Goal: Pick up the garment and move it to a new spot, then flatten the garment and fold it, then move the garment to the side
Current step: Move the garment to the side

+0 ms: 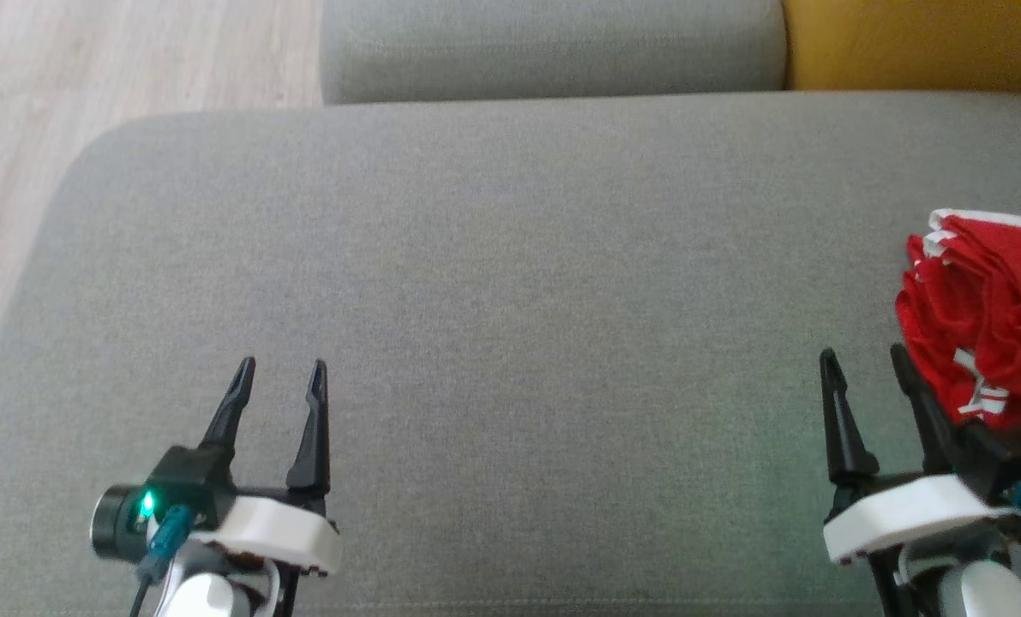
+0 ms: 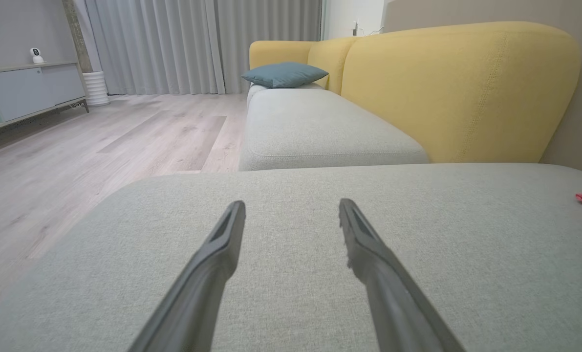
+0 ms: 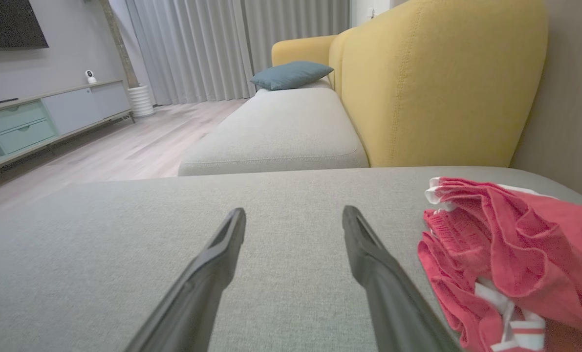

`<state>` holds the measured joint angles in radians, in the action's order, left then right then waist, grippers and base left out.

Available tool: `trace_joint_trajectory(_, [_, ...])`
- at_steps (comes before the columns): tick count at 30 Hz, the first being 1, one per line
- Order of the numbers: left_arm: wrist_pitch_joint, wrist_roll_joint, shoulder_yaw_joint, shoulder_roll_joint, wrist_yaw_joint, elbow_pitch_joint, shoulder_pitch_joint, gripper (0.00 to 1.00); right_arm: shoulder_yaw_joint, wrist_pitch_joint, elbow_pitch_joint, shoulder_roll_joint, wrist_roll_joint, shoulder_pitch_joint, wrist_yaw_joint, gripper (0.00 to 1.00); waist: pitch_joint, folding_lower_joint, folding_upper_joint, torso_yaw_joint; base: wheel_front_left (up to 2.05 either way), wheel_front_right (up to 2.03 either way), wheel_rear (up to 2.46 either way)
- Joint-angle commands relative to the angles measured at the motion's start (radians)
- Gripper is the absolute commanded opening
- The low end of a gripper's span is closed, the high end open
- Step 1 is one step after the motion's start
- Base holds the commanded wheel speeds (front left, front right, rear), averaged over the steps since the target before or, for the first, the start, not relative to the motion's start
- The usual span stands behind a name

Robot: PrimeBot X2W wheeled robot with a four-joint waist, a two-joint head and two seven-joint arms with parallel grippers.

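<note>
The grey seat cushion (image 1: 510, 283) took up most of the head view. The red garment (image 1: 990, 317) lay bunched at the right edge of the frame, just beside the right gripper (image 1: 862, 353). That gripper and the left gripper (image 1: 280, 367), at lower left, had their fingers parted and held nothing. Pale wood floor (image 1: 133, 86) showed at upper left and a yellow backrest (image 1: 921, 43) at upper right. In the left wrist view, a blue pillow (image 2: 283, 74) lay upper centre, before grey curtains (image 2: 198, 44).
</note>
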<state>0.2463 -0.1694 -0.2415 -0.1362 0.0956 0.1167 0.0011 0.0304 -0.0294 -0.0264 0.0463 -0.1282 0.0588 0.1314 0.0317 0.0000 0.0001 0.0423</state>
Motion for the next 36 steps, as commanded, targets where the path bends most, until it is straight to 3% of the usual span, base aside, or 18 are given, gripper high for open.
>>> trace_joint_trajectory(1, [-0.002,-0.004,0.041,-0.020,-0.001,-0.034,-0.028,1.00,-0.030,0.003,0.044,0.004,-0.007,-0.016,-0.001,1.00,-0.016,0.0000,-0.0001,0.000,0.00,0.00,0.00])
trace_joint_trajectory(14, [-0.018,-0.002,0.043,-0.036,0.030,-0.040,0.020,1.00,-0.048,0.031,0.106,0.004,-0.023,0.057,-0.001,1.00,-0.060,0.0000,-0.0001,-0.018,0.00,0.00,0.00])
trace_joint_trajectory(36, [-0.037,-0.007,0.035,-0.055,0.050,-0.031,0.016,1.00,-0.052,0.034,0.111,0.004,-0.028,0.057,-0.001,1.00,-0.062,0.0000,-0.0001,-0.026,0.00,0.00,0.00])
